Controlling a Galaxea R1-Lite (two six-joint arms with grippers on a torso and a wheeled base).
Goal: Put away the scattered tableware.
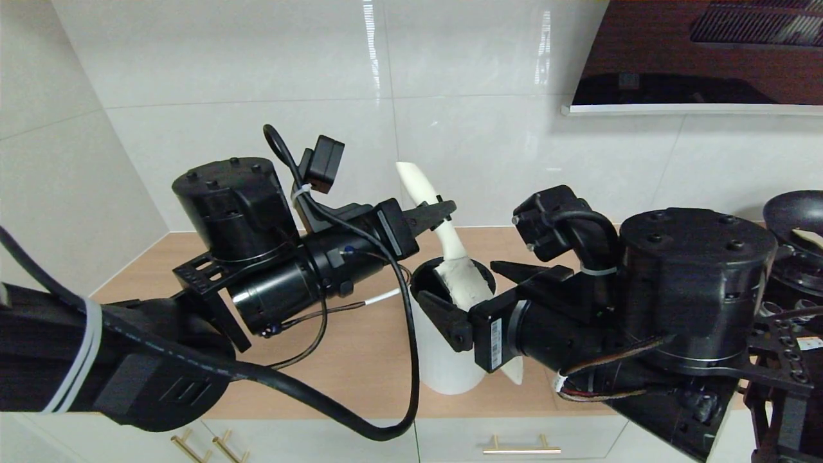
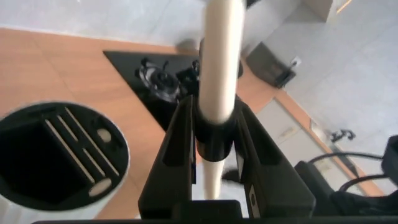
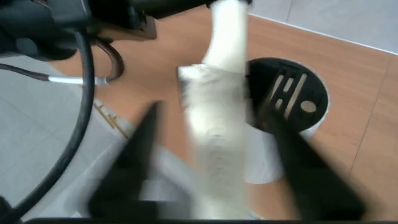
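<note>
A cream knife [image 1: 411, 183] stands nearly upright above a white cylindrical utensil holder [image 1: 443, 366] with a black slotted top. My left gripper [image 1: 442, 216] is shut on the knife's handle [image 2: 221, 56], seen from behind in the left wrist view with the fingers [image 2: 180, 143] clamping it. The knife's wide blade [image 3: 214, 124] hangs at the holder's mouth, just off the black slotted insert [image 3: 292, 93]. My right gripper [image 1: 479, 290] is open beside the holder, one finger on each side of the blade [image 1: 460, 280], not closed on it. The holder's top [image 2: 37, 155] lies below the left gripper.
The holder stands on a wooden countertop [image 1: 360, 347] against a white tiled wall. A black gas stove [image 2: 158, 78] and a dark pan [image 1: 794, 215] sit to the right, under a range hood [image 1: 694, 58]. Drawer handles [image 1: 521, 447] show below the counter's front edge.
</note>
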